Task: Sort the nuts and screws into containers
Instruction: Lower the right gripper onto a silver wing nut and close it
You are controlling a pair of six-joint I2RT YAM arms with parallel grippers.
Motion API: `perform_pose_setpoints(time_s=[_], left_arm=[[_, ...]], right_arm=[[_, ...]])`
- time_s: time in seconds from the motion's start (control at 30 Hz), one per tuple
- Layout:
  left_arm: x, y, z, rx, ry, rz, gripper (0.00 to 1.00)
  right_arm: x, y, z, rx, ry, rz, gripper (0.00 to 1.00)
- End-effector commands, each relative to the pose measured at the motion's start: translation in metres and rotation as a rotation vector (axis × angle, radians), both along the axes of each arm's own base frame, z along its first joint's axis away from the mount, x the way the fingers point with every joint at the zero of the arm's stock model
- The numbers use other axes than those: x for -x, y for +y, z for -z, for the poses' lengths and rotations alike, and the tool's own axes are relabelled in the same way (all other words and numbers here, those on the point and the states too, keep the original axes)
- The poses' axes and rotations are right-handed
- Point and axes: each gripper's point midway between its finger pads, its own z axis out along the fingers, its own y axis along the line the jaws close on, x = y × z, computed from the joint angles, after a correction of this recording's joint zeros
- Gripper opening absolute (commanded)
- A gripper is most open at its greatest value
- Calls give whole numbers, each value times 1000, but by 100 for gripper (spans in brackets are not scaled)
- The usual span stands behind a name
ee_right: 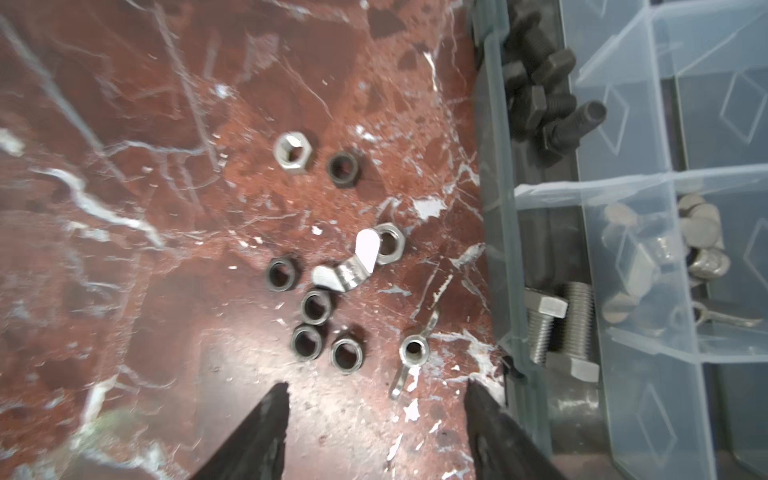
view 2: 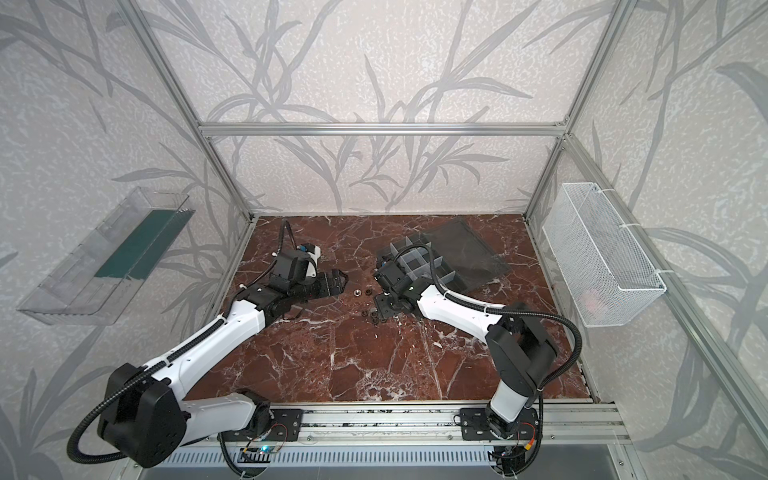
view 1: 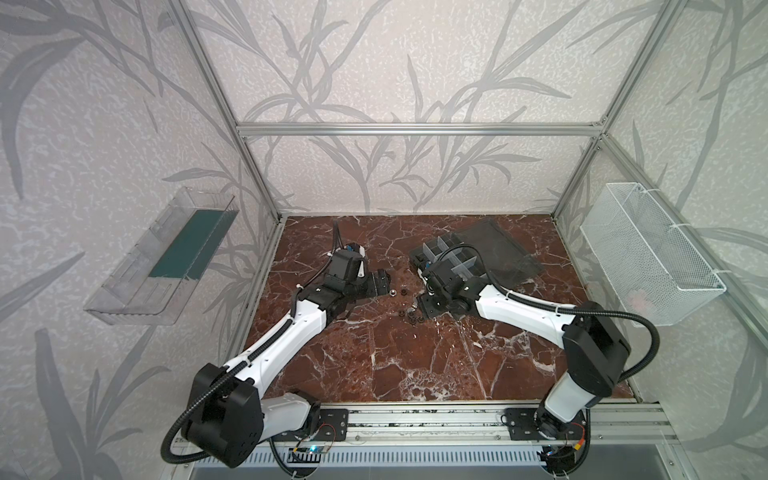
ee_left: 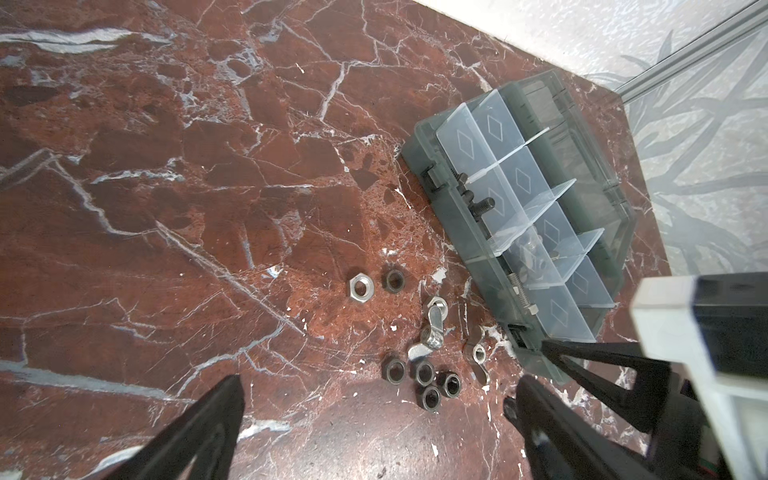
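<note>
Metal nuts (ee_right: pixel 347 274) rest on a glossy marble tabletop (ee_right: pixel 124 104).

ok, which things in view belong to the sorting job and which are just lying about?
Job: loose nuts on the table; dark screws, silver screws, organizer box.
Lying about: white wire basket; clear tray with green base.

wire basket (view 1: pixel 623 232): right wall | clear tray (view 1: pixel 137 270): left wall | marble tabletop (view 1: pixel 415 357)

Loose nuts (ee_left: pixel 432 336) lie on the marble (ee_left: pixel 166 208) beside the containers (ee_left: pixel 515 178).
</note>
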Motion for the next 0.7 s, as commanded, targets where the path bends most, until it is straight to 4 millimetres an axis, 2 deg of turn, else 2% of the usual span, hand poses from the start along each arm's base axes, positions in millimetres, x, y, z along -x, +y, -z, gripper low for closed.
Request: perform_pose_setpoints(time_s=[0.0,0.2,0.4,0.67], left_arm=[[-6,-7,5,97,44,4,99],[-13,-14,17,176,138,26,100],[-18,-15,19,227,143,14,100],[-19,-14,16,253,142,9,100]], right_arm=[[-6,-2,13,53,36,40,56],[-11,-3,40,118,73,60,45],[-12,-16,49,184,82,83,43],[-6,-16,64,179,124,79,36]])
